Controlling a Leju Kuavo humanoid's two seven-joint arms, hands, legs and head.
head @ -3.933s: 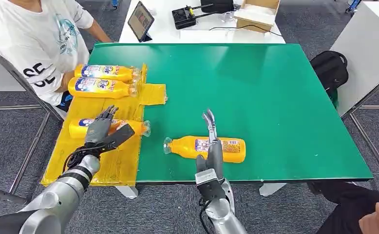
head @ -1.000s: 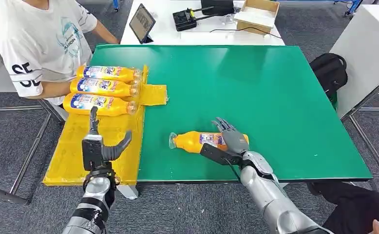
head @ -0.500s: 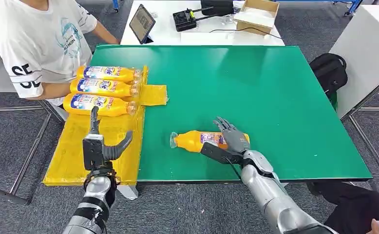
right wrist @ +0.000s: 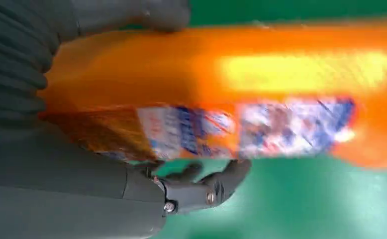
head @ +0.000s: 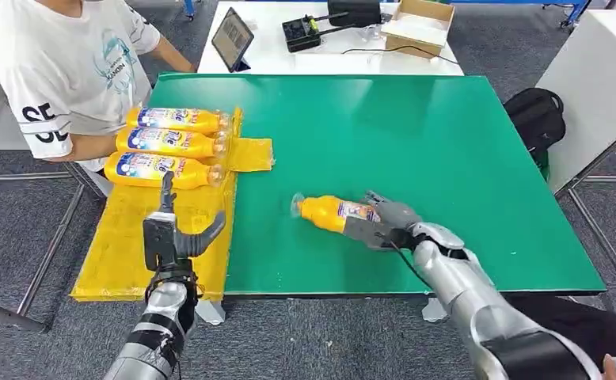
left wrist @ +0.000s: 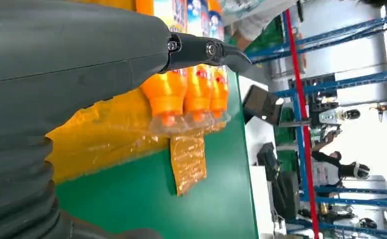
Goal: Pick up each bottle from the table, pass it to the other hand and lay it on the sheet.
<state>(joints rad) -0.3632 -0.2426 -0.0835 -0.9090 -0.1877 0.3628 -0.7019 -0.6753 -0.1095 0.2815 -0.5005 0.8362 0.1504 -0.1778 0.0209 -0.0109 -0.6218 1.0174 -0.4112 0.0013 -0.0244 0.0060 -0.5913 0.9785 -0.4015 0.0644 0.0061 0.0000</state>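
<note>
A: Where's the bottle (head: 332, 212) at?
B: It's gripped by the right hand (head: 385, 222) over the green table (head: 447, 142), cap end aimed at the yellow sheet (head: 123, 253).
A: Left hand (head: 172, 231)?
B: Raised by the sheet, fingers spread, nothing held.

You have one orange plastic bottle with a blue-and-white label (head: 334, 212) just right of centre in the head view, lying roughly level over the green table top (head: 416, 134), clear cap end toward the left, its base end wrapped by the right hand (head: 384, 222). Three more orange bottles with the same label (head: 170, 143) lie side by side at the upper left, caps pointing right, on the far end of the crinkled yellow plastic sheet (head: 115, 253). That sheet covers the table's left edge, running down to the lower left of the frame.
</note>
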